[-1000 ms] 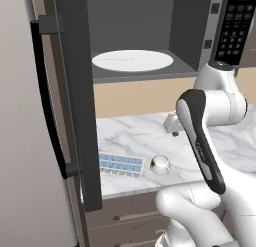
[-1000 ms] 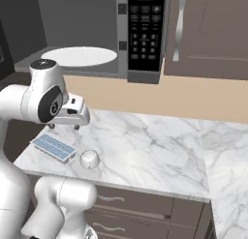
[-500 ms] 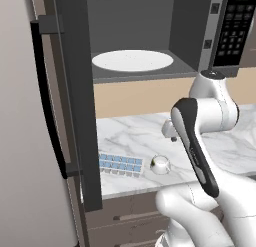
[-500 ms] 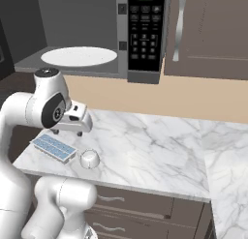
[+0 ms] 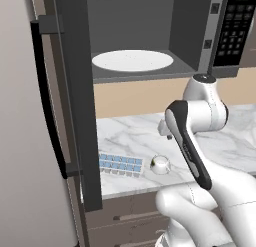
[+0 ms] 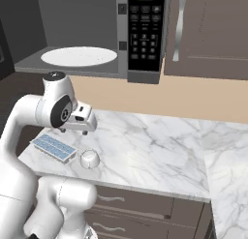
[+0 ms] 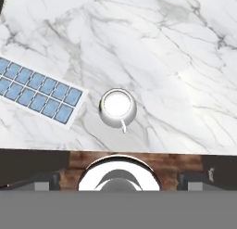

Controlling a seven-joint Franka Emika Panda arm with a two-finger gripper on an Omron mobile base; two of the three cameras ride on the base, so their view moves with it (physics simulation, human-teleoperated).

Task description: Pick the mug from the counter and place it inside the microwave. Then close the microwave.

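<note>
The small white mug stands on the marble counter near its front edge, just right of the ice cube tray. My gripper hangs above the counter, a little in front of and above the mug, pointing down. In the hand view the mug lies straight ahead, its handle toward the counter's front edge, and the two fingertips stand wide apart with nothing between them. The microwave is open above, its white plate bare.
A blue-celled ice cube tray lies left of the mug. The microwave door swings out far to the left, over the counter's left end. A brown cabinet hangs right of the microwave. Dark drawers run below.
The arm has folded lower and the hand has come down a little toward the counter, closer over the mug. The mug and the tray have not moved. The jaws stay wide.
</note>
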